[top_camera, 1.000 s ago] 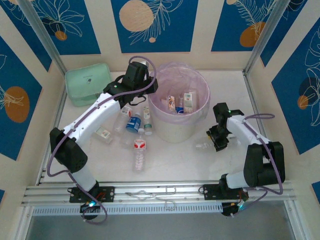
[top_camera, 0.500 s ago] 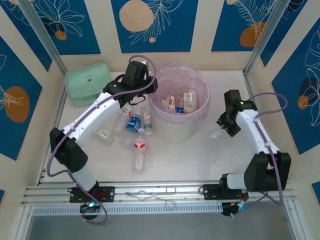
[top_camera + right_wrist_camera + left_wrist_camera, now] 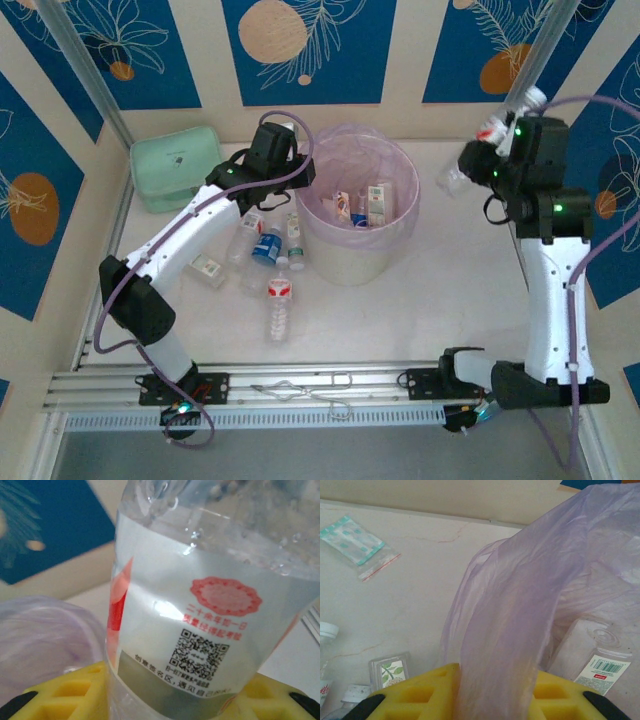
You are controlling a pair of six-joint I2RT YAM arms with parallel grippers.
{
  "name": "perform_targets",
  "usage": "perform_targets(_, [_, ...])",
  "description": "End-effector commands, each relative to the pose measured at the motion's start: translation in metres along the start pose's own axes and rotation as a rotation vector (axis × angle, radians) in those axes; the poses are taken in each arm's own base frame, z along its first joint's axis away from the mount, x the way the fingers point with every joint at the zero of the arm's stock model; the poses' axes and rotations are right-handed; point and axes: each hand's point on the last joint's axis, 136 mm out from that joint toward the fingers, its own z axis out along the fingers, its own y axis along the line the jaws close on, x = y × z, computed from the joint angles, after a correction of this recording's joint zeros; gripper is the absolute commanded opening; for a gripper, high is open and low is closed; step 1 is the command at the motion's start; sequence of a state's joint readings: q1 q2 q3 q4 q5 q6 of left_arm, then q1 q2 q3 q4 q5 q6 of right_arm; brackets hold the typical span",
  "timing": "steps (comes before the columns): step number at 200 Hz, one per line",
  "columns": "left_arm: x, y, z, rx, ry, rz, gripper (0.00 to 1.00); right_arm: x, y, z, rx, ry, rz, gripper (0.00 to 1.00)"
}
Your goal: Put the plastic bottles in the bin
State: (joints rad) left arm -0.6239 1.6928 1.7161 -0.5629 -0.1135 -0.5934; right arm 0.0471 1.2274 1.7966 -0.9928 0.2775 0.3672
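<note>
My right gripper (image 3: 478,160) hangs high to the right of the bin (image 3: 350,262), shut on a clear plastic bottle (image 3: 458,178) with a red and white label. Close up, that bottle (image 3: 200,620) sits between the yellow fingers (image 3: 75,690), with the pink bag (image 3: 45,640) below left. My left gripper (image 3: 297,185) is at the bin's left rim, shut on a fold of the pink bag (image 3: 520,605). Several bottles (image 3: 360,205) lie inside the bin. More lie on the table left of it: blue-labelled (image 3: 267,246), green-labelled (image 3: 295,240), red-labelled (image 3: 278,298).
The mint-green pouch (image 3: 177,170) lies at the back left. A small flat bottle (image 3: 207,270) sits under the left forearm. A small sachet (image 3: 357,545) lies on the table left of the bin, toward the back. Metal frame posts stand at both back corners.
The right arm has lifted the bottle from the table right of the bin and swung it up and back, its jaws closing tighter on it. The left arm has not moved.
</note>
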Motion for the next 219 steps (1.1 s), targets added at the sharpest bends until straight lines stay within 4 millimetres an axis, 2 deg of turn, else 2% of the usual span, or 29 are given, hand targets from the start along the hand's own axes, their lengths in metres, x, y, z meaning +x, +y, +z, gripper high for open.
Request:
perform_targets(1, [-0.005,0.002,-0.002,-0.014,-0.012,0.016,0.31,-0.001,0.062,0.005,-0.201,0.061,-0.177,0.22])
perform_targets(13, [-0.006,0.0,-0.002,-0.008,-0.015,0.017,0.31,0.003,0.098,0.008,-0.294,0.106,-0.256,0.22])
perform_targets(24, [-0.006,0.0,-0.001,-0.01,-0.012,0.019,0.3,0.015,0.124,0.013,-0.342,0.168,-0.343,0.22])
perform_targets(38, [-0.006,0.001,-0.001,-0.017,-0.012,0.019,0.31,0.041,0.148,0.026,-0.356,0.267,-0.464,0.23])
perform_targets(48, [-0.006,0.002,-0.001,-0.02,-0.015,0.016,0.31,0.065,0.158,0.038,-0.355,0.344,-0.545,0.24])
perform_targets(77, [-0.008,0.0,-0.001,-0.012,-0.018,0.015,0.31,0.127,0.157,0.067,-0.317,0.548,-0.637,0.25])
perform_targets(104, [-0.009,0.0,0.0,-0.017,-0.026,0.019,0.3,0.161,0.145,0.081,-0.296,0.609,-0.634,0.25])
perform_targets(123, [-0.008,0.0,0.002,-0.015,-0.022,0.017,0.31,0.182,0.126,0.089,-0.254,0.672,-0.626,0.25])
perform_targets(154, [-0.007,0.0,0.004,-0.018,-0.016,0.018,0.31,0.199,0.101,0.099,-0.203,0.721,-0.611,0.28])
perform_targets(176, [-0.008,-0.001,0.005,-0.014,-0.018,0.017,0.3,0.208,0.093,0.106,-0.194,0.746,-0.585,0.35])
perform_targets(193, [-0.008,-0.002,0.006,-0.01,-0.014,0.016,0.3,0.198,0.098,0.101,-0.219,0.722,-0.573,0.46])
perform_targets(219, [-0.004,-0.001,0.008,-0.006,-0.004,0.009,0.3,0.165,0.108,0.081,-0.246,0.642,-0.582,0.7])
